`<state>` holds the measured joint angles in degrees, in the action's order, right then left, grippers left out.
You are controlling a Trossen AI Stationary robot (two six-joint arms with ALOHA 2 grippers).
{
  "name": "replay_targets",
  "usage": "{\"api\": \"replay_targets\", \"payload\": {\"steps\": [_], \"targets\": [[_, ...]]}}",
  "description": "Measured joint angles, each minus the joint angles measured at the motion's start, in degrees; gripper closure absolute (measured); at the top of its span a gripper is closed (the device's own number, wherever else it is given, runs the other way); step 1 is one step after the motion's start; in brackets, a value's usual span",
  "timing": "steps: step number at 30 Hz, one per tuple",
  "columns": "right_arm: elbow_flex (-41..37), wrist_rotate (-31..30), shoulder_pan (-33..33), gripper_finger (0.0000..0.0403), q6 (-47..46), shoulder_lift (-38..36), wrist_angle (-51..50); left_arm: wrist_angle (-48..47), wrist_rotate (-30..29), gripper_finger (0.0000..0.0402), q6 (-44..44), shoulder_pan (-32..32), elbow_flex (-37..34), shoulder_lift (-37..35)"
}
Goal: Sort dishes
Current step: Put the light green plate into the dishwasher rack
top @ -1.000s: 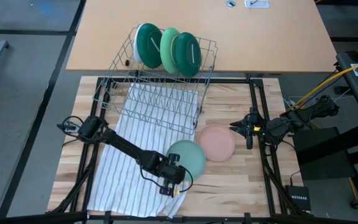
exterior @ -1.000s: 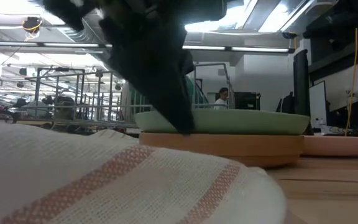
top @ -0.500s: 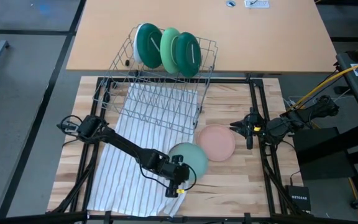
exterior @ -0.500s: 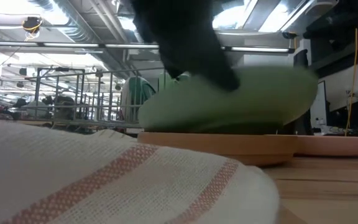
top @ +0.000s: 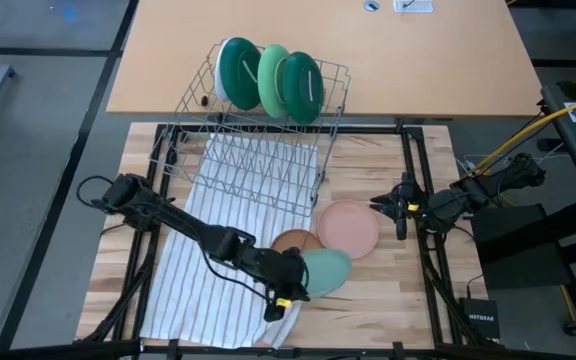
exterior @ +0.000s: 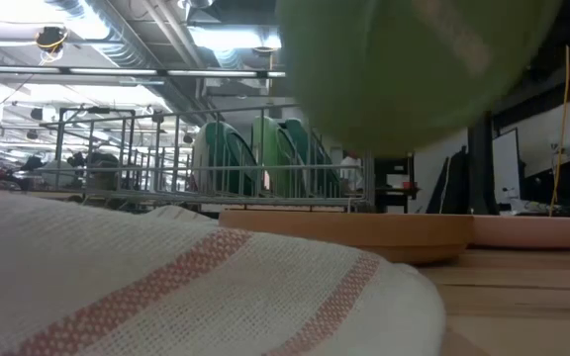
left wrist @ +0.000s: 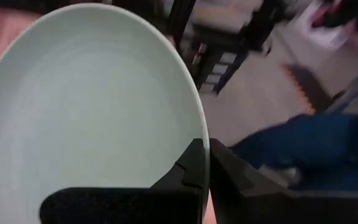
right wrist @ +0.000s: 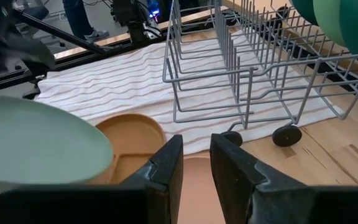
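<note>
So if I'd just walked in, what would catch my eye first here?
Probably the left gripper, fingers shut on a round pale mint plastic plate lifted off the wooden table near its front edge, with a brown divided plate showing beneath it. Next, three green plates stand on edge in the grey wire rack at the back, and a round pink plate lies near the waiting right gripper.

You can read one word here: "NETGEAR", in small light letters on the little black box (top: pixel 480 318) by the near right corner of the table (top: pixel 388 300). You will not find any other words, numbers or signs that can be read.
</note>
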<state>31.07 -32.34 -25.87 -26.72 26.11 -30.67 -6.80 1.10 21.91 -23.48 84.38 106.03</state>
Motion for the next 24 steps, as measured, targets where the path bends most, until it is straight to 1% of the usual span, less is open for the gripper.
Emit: {"api": "replay_targets", "payload": {"steps": [7, 12, 15, 21, 24], "targets": [[0.00, 0.00, 0.00, 0.0317, 0.00, 0.02, 0.00, 6.26, -0.59, 0.0401, 0.13, 1.00, 0.00, -6.21], [0.00, 0.00, 0.00, 0.0317, 0.01, 0.01, 0.00, 12.44, -4.01, 0.0401, 0.22, 3.75, 0.00, -9.89], [0.00, -0.01, 0.00, 0.0317, 0.01, 0.00, -0.07, 12.89, -4.26, 0.0401, 0.06, 6.87, 0.00, -12.11], [0.00, -0.02, 0.00, 0.0317, 0.00, 0.00, -0.49, 13.23, -4.12, 0.0401, 0.03, 15.28, 0.00, -13.61], [0.00, -0.04, 0.00, 0.0317, 0.01, 0.00, -0.65, 13.01, -1.63, 0.0401, 2.81, 20.36, 0.00, -13.67]]}}
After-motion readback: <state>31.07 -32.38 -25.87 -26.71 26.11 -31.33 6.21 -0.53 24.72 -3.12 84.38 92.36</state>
